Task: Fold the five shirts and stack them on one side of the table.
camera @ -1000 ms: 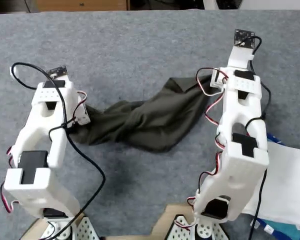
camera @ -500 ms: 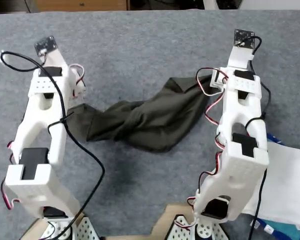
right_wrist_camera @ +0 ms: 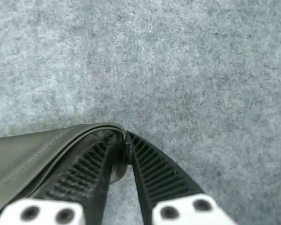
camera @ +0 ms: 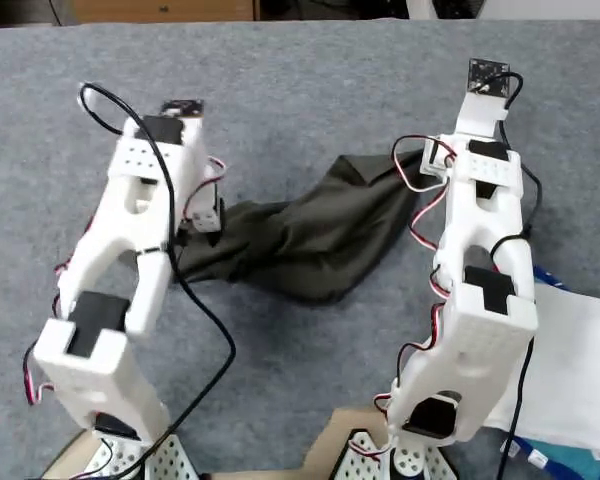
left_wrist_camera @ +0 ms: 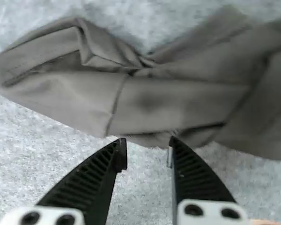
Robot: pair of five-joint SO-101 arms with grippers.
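Observation:
A dark olive shirt (camera: 310, 235) lies bunched and twisted across the middle of the grey table. My left gripper (left_wrist_camera: 146, 147) is open just short of the shirt's (left_wrist_camera: 145, 89) near edge, with nothing between its fingers; in the high view it (camera: 198, 228) hangs over the shirt's left end. My right gripper (right_wrist_camera: 126, 147) is shut on the shirt's hem (right_wrist_camera: 37, 150), which drapes over one finger. In the high view that gripper (camera: 432, 165) sits at the shirt's far right corner.
A folded white cloth (camera: 580, 370) lies at the table's front right, with a blue one (camera: 570, 455) under it, beside the right arm's base. The grey table cover (camera: 280, 80) is bare towards the back and at the front middle.
My left arm pulled away from the shirt's left end towards the back left, then swung right over that end. The shirt's left end shifted a little. The right arm kept still.

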